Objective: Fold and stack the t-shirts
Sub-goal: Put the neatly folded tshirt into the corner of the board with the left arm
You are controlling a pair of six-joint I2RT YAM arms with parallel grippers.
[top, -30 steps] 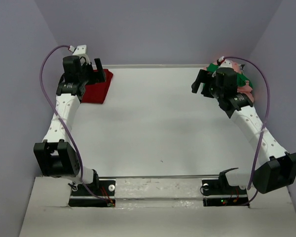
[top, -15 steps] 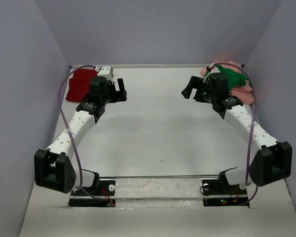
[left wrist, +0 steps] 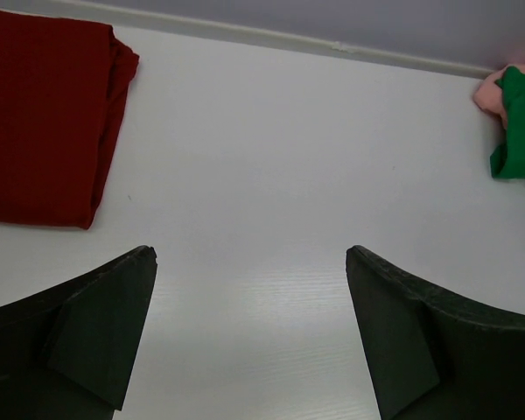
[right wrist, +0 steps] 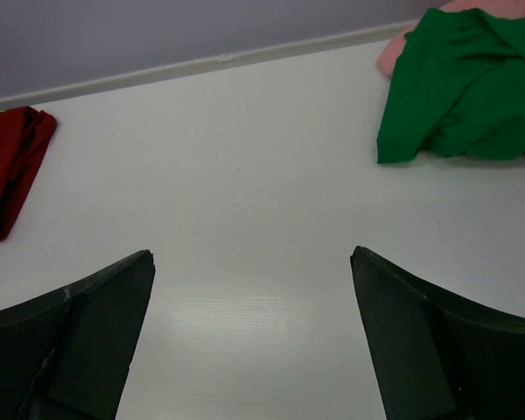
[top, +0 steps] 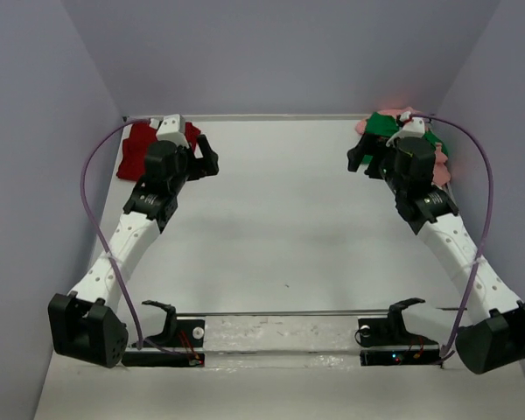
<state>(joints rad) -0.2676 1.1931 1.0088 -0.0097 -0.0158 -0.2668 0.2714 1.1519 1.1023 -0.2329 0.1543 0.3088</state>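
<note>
The dark red t-shirt [top: 136,145] lies folded flat in the back left corner, and it also shows in the left wrist view [left wrist: 44,114] and the right wrist view [right wrist: 7,168]. The bright green t-shirt [top: 387,122] lies crumpled on the salmon pink t-shirt [top: 439,171] in the back right corner. Both show in the right wrist view, green [right wrist: 464,87] and pink [right wrist: 392,54], and in the left wrist view, green [left wrist: 518,122] and pink [left wrist: 493,87]. My left gripper [top: 206,158] [left wrist: 249,258] is open and empty, just right of the red shirt. My right gripper [top: 359,160] [right wrist: 252,255] is open and empty, just left of the green shirt.
The white table [top: 280,219] is boxed in by lilac walls at the back and on both sides. Purple cables [top: 92,201] loop off both arms. The arm bases stand on a rail at the near edge [top: 280,332].
The left gripper has come off the red shirt and swung right, leaving the shirt nearer the back left corner. The right gripper swung out left and has drawn back a little toward the green shirt.
</note>
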